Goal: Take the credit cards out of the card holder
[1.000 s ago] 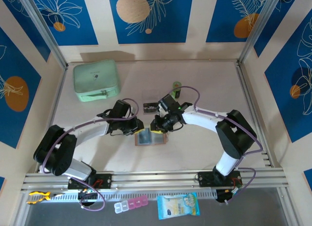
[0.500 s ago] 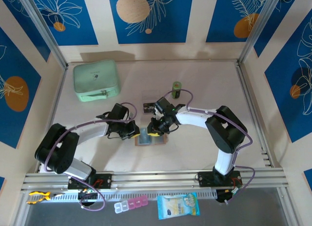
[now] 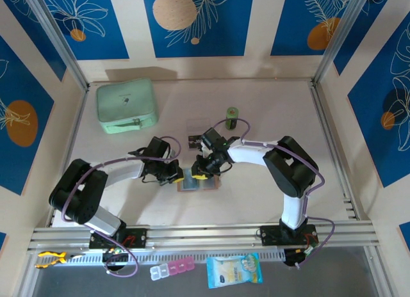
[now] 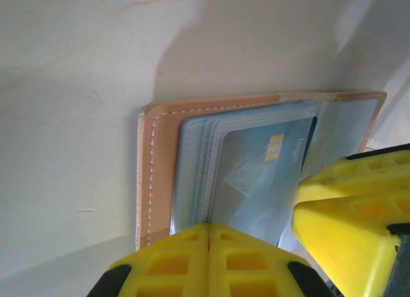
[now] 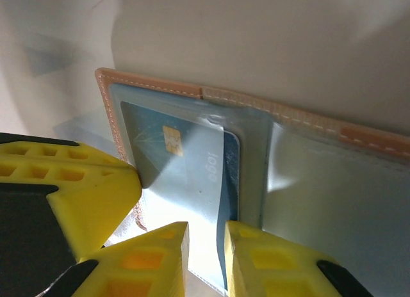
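The open tan card holder lies mid-table between both arms. The left gripper, fingers pressed shut, sits at its clear pockets. The right gripper, narrowly parted, straddles a blue credit card with a gold chip and a tiny word, seemingly "logo". Beyond lie a dark card, a green cylinder and a mint zip case.
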Available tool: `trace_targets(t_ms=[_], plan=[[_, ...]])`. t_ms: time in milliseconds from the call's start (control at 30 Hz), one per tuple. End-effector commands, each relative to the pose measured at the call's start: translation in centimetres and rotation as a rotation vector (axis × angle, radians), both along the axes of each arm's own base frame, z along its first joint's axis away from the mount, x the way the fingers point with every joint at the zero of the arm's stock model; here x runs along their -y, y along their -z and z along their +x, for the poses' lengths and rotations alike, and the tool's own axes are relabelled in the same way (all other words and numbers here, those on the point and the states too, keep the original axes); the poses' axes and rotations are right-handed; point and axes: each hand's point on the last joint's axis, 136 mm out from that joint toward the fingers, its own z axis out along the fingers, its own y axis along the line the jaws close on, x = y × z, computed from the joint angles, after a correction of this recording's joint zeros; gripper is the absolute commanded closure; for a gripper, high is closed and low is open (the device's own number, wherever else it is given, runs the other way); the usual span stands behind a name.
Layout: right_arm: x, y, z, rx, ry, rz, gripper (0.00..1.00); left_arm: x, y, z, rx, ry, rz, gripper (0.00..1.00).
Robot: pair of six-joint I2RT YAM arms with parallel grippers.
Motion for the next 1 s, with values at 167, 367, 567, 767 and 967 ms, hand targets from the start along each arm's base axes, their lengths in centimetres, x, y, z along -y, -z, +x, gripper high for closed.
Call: trace_targets(t_ms=[167,367,567,767,967], plan=[[-1.0,0.1,-0.3,-0.026,-0.025,0.028,0.79,-0.6,1.1,-0.7,-0.028,0.009,0.02,0.97],[-1.2,0.4,-0.5,-0.046,-0.034,0.032,0.8,-0.7,1.2,-0.7,-0.032,0.009,0.02,0.99],[-0.3,1.1,-0.5,-0.042,-0.024,-0.032,0.8,-0.8,1.4,-0.9,-0.035,0.008,0.027,1.0],[1.3,1.2,-0.3,-0.006,-0.014,-0.116,0.8,-1.0,1.6,-1.1,-0.038,0.008,0.032,0.99],[1.5,0.6,0.0,0.021,-0.019,-0.123,0.79,-0.9,1.5,-1.0,-0.033,0.007,0.031,0.99]])
